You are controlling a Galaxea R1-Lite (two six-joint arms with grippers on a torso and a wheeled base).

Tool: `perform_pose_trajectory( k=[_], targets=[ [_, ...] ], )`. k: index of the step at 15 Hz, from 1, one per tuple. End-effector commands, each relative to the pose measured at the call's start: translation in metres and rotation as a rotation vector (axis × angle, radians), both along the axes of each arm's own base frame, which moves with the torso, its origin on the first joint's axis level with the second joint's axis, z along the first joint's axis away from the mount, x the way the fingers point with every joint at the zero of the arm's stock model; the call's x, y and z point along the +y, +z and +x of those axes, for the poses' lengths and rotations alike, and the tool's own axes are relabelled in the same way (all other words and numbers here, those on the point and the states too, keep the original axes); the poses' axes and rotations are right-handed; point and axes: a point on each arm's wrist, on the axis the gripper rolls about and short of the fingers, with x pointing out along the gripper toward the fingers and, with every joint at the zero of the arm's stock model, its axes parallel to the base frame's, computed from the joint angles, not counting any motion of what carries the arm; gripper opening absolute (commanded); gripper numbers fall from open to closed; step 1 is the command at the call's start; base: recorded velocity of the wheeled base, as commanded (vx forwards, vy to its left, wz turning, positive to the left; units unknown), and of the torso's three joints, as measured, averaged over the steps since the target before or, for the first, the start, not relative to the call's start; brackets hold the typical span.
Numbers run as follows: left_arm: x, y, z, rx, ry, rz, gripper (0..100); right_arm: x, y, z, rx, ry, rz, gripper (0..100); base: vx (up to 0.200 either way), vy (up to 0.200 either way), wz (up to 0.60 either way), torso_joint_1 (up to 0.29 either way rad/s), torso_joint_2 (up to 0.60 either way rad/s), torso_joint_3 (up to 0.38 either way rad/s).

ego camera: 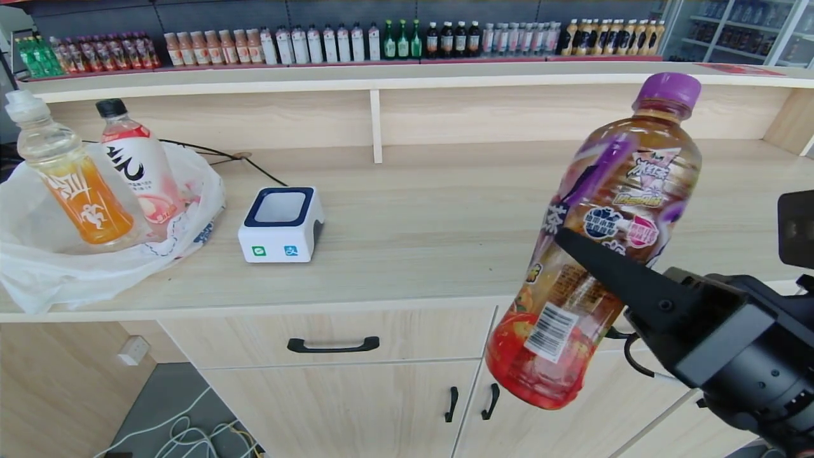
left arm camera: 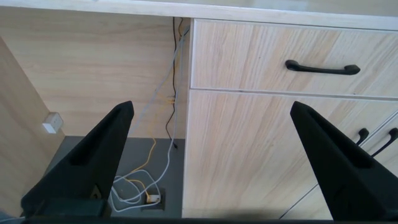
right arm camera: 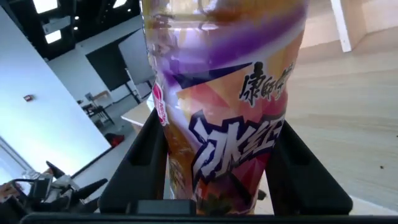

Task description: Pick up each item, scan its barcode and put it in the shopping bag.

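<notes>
Three bottles at the bench. One purple-capped bottle, clear ribbed plastic with a glossy purple and orange wrap, amber up top and red at its base, was clamped in the right hand, a black finger across its front. It hung tilted in the air over the near right edge of the bench, cap up and far, base low and near, its white barcode patch showing near the base. It was well apart from the scanner.

The other two bottles stood leaning in the one shopping bag, a crinkled white thin-plastic bag on the left of the bench: an orange bottle with a pale cap, and just right of it a pink-and-white bottle with a black cap.

One scanner, a white rounded cube with a dark blue frame around a pale top window, sat right of the bag, not touching it. One thin black cable ran from beyond it along the far side of the bag.

The left hand was empty, its two black wedge-shaped fingers spread wide, low in front of the cabinet.

The bench was pale wood grain, smooth and flat. Below it were one black bar drawer handle and two black door handles. On the far shelf stood one long row of bottles.
</notes>
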Motion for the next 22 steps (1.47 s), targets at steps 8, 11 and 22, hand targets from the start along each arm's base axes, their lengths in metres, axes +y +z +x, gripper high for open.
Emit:
perform_pose_trajectory(
  k=[8, 11, 22],
  targets=[
    [0.0, 0.0, 0.0, 0.0, 0.0, 0.001, 100, 0.028, 0.018, 0.017, 0.041, 0.123, 0.116, 0, 0.0, 0.0, 0.0, 0.0, 0.0, 0.0],
    [0.0, 0.0, 0.0, 0.0, 0.0, 0.001, 100, 0.035, 0.021, 0.022, 0.023, 0.152, 0.114, 0, 0.0, 0.0, 0.0, 0.0, 0.0, 0.0],
    [0.0, 0.0, 0.0, 0.0, 0.0, -0.001, 100, 0.035, 0.022, 0.021, 0.026, 0.2, 0.113, 0, 0.0, 0.0, 0.0, 0.0, 0.0, 0.0]
  ],
)
